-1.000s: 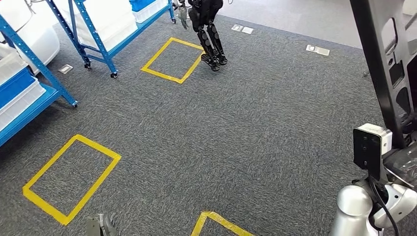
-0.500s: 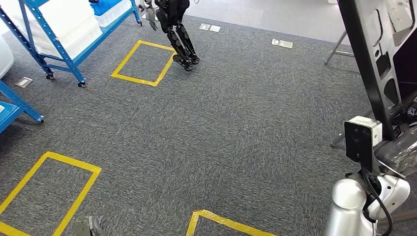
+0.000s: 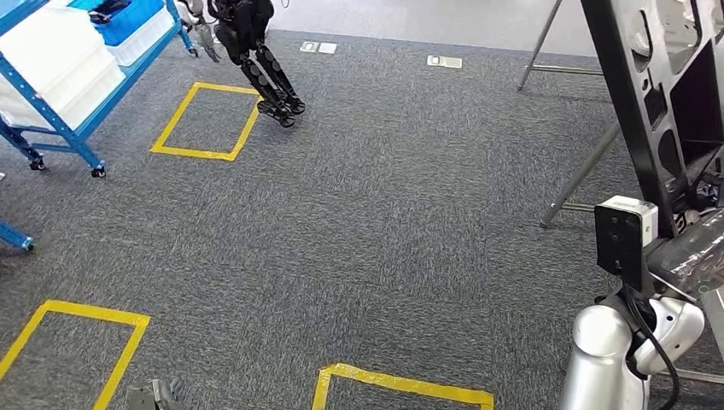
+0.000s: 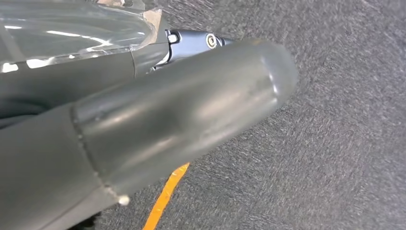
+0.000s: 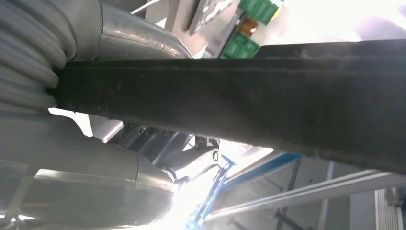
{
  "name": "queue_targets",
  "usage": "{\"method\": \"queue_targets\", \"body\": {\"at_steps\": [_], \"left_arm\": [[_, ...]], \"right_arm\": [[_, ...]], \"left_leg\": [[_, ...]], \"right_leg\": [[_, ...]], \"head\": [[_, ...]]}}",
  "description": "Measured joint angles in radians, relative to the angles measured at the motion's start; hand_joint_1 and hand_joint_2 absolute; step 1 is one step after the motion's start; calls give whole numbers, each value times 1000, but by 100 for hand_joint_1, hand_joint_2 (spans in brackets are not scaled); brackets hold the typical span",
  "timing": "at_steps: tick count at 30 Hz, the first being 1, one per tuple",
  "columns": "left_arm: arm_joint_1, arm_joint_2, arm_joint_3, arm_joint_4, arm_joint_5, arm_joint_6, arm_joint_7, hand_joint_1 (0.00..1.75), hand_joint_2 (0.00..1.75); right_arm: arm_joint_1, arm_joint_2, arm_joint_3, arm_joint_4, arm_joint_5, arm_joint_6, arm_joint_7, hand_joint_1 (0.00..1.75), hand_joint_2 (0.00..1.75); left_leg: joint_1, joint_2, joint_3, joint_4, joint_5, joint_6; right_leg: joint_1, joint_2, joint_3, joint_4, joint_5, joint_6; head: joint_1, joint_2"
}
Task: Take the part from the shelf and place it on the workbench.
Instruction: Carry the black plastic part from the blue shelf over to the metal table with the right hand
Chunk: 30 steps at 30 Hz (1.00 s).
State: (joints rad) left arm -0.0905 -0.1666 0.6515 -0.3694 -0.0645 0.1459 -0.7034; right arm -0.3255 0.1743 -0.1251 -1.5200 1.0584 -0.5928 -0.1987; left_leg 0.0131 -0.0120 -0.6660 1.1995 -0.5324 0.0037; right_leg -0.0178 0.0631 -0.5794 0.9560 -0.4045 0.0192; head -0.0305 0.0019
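The part [image 3: 662,94] is a large black frame with cut-outs, standing tall at the right edge of the head view. My right hand [image 3: 693,253] grips its lower end, just behind the wrist camera box. In the right wrist view the part [image 5: 249,103] crosses the picture as a thick black bar, with my right hand [image 5: 91,187] wrapped around it. My left hand [image 3: 156,395] hangs low over the carpet and holds nothing. Its thick grey thumb [image 4: 182,117] shows stretched out above the grey floor.
A blue wheeled shelf [image 3: 64,81] with white and blue bins stands at the far left. Another humanoid robot [image 3: 256,60] stands beside it. Yellow tape squares [image 3: 203,120] mark the carpet. Thin metal stand legs [image 3: 580,175] slant down on the right.
The whole picture has slid leftward, so the camera has turned right. The shelves have drifted toward the left edge and the metal stand legs have come into view. The part stays in my right hand.
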Motion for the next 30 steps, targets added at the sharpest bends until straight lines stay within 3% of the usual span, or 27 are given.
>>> {"method": "queue_targets", "body": {"at_steps": [2, 4, 6, 8, 9, 11, 13, 14, 15, 17, 19, 20, 21, 23, 25, 27, 28, 30], "left_arm": [[1, 1, 8, -4, -7, -3, 0, 0, 0], [2, 1, 12, -6, -14, -9, 0, 0, 0], [1, 1, 14, -8, -19, -13, 0, 0, 0], [-1, 1, 16, -9, -23, -17, 0, 0, 0], [-2, 2, 16, -10, -25, -19, 0, 0, 0], [-3, 7, 17, -11, -27, -22, 0, 0, 0], [-3, 10, 18, -11, -31, -25, 0, 0, 0], [-4, 11, 18, -11, -32, -27, 0, 0, 0], [-6, 11, 19, -11, -34, -29, 0, 0, 0], [-10, 12, 19, -10, -37, -31, 0, 0, 0], [-13, 14, 19, -10, -41, -34, 0, 0, 0], [-14, 15, 19, -10, -44, -36, 0, 0, 0], [-16, 16, 19, -10, -46, -37, 0, 0, 0], [-20, 16, 19, -9, -49, -40, 0, 0, 0], [-21, 17, 19, -9, -53, -42, 0, 0, 0], [-19, 18, 19, -8, -55, -42, 0, 0, 0], [-18, 19, 19, -8, -55, -42, 0, 0, 0], [-18, 20, 19, -8, -55, -42, 0, 0, 0]], "right_arm": [[-11, 2, 3, 5, 0, -1, 0, 175, 175], [-22, 2, 5, 8, -2, -3, 2, 175, 175], [-27, 0, 4, 10, -6, -4, 5, 175, 175], [-29, -4, 2, 10, -8, -4, 7, 175, 175], [-31, -5, 2, 10, -8, -4, 8, 175, 175], [-33, -7, 2, 10, -9, -4, 10, 175, 175], [-33, -10, 1, 11, -10, -4, 13, 175, 175], [-33, -12, 0, 10, -11, -4, 14, 175, 175], [-34, -14, -2, 10, -11, -4, 15, 175, 175], [-37, -19, -4, 8, -11, -4, 17, 175, 175], [-40, -26, -7, 6, -11, -4, 20, 175, 175], [-41, -29, -8, 6, -11, -4, 21, 175, 175], [-40, -33, -10, 5, -11, -4, 22, 175, 175], [-41, -38, -13, 1, -11, -5, 22, 175, 175], [-44, -39, -15, -2, -11, -6, 23, 175, 175], [-43, -40, -15, -2, -11, -6, 23, 175, 175], [-42, -40, -16, -2, -11, -6, 23, 175, 175], [-42, -40, -17, -2, -11, -6, 23, 175, 175]], "left_leg": [[9, -49, 62, -140, 66, 0], [11, -82, 94, -207, 82, 2], [6, -59, 97, -213, 85, 11], [5, -35, 99, -219, 90, 23], [5, -23, 100, -222, 92, 29], [-1, 5, 99, -222, 92, 36], [-3, 37, 98, -222, 91, 40], [-4, 50, 98, -222, 91, 40], [-4, 63, 99, -222, 90, 40], [-5, 87, 102, -223, 87, 36], [-9, 107, 105, -224, 85, 30], [-11, 117, 107, -226, 85, 27], [-10, 122, 108, -226, 80, 23], [-6, 93, 98, -196, 52, 15], [-3, 37, 38, -62, -15, 8], [-1, 12, -30, 69, -54, 5], [0, 10, -35, 70, -38, 5], [6, -3, 2, -30, 37, 4]], "right_leg": [[1, 28, -2, 4, 0, 2], [2, 51, -13, 7, 3, 10], [-1, 70, -24, 7, 8, 22], [-1, 43, -42, 24, -1, 28], [1, 13, -60, 59, -19, 27], [4, -35, -128, 210, -80, 24], [3, -50, -182, 331, -119, 27], [3, -54, -166, 305, -106, 33], [3, -63, -132, 244, -83, 40], [9, -103, -42, 80, -29, 46], [19, -125, -3, 7, -9, 36], [23, -120, 0, 1, -8, 30], [17, -107, 1, -2, -5, 25], [6, -86, 6, -9, -2, 16], [0, -61, 10, -12, -1, 7], [0, -31, 9, -10, -1, 4], [-1, -16, 10, -8, -1, 4], [-4, 14, 11, -3, -3, 5]], "head": [[1, 0], [1, 0], [0, 0], [2, 0], [5, 0], [11, 0], [13, 0], [13, 0], [13, 0], [12, 0], [11, 0], [11, 0], [11, 0], [10, 0], [5, 0], [2, 0], [1, 0], [1, 0]]}}
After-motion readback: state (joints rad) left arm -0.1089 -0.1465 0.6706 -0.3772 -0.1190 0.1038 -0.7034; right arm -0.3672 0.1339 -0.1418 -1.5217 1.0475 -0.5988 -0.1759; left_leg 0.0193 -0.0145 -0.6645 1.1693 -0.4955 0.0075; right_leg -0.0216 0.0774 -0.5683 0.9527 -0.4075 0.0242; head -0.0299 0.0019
